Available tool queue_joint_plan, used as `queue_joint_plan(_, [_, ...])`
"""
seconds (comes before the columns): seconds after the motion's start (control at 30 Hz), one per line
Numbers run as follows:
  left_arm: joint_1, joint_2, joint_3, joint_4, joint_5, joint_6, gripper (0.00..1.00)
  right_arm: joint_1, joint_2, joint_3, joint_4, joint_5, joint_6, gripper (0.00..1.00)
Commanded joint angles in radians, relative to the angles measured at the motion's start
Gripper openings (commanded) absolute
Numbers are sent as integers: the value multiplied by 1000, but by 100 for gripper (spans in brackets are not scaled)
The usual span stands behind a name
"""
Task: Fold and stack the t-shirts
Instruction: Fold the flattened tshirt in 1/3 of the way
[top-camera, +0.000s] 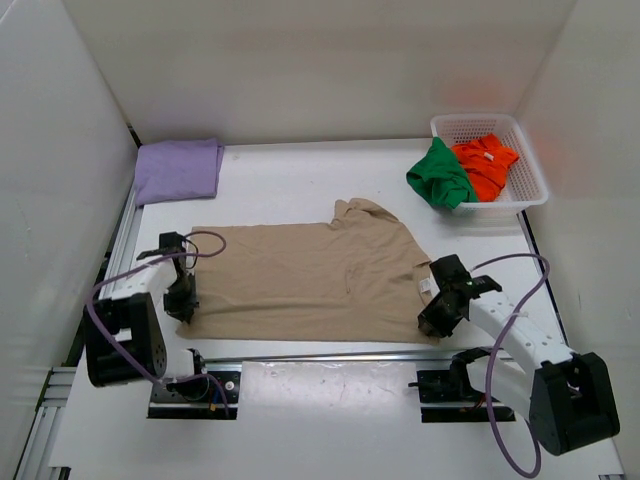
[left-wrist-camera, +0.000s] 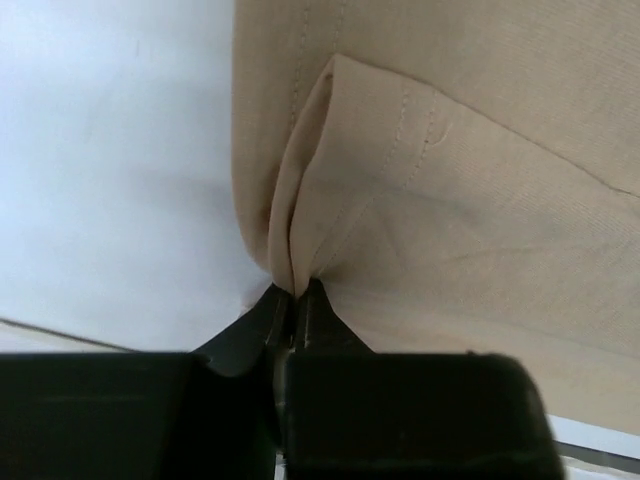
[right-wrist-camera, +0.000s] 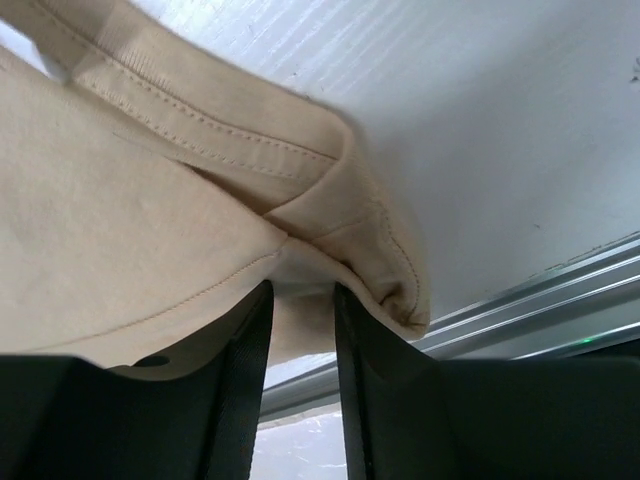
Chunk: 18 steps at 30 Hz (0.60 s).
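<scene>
Left gripper pinches and right gripper sits part open near corners of the tan shirt; limp, light cloth, so I'd lift evenly.

Your left gripper points down, fingers pinched tight on the tan t-shirt. Your right gripper angles low, fingers part open around a fold of it.

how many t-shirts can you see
4: lavender t-shirt folded at the far left; tan t-shirt spread mid-table; green t-shirt draped over the basket's left rim; orange-red t-shirt inside it, where more could be hidden.
</scene>
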Motion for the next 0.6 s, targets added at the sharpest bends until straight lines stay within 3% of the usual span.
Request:
queue_joint_plan(0.0, [11, -80, -79, -24, -104, 5, 12, 4, -27, -83, -82, 111, 77, 37])
queue_joint_plan(0.1, [11, -163, -100, -85, -95, 5, 27, 27, -56, -83, -114, 111, 77, 38])
queue_joint_plan(0.13, [11, -181, -100, -96, -95, 5, 48, 39, -56, -71, -126, 111, 77, 38])
queue_joint_plan(0.27, [59, -281, -28, -125, -38, 5, 88, 105, -56, 52, -127, 101, -41, 41])
queue_joint_plan(0.37, [84, -308, 128, -96, 86, 5, 95, 205, -6, 314, -102, 216, -163, 49])
queue_joint_plan(0.4, [93, -308, 201, -78, 108, 5, 100, 214, 63, 386, -82, 225, -291, 57])
queue_joint_plan(0.53, [93, -154, 359, 16, 207, 5, 100, 158, 353, 804, -42, 94, -565, 63])
queue_joint_plan(0.57, [93, -97, 396, 16, 223, 5, 100, 138, 495, 892, -33, 65, -605, 63])
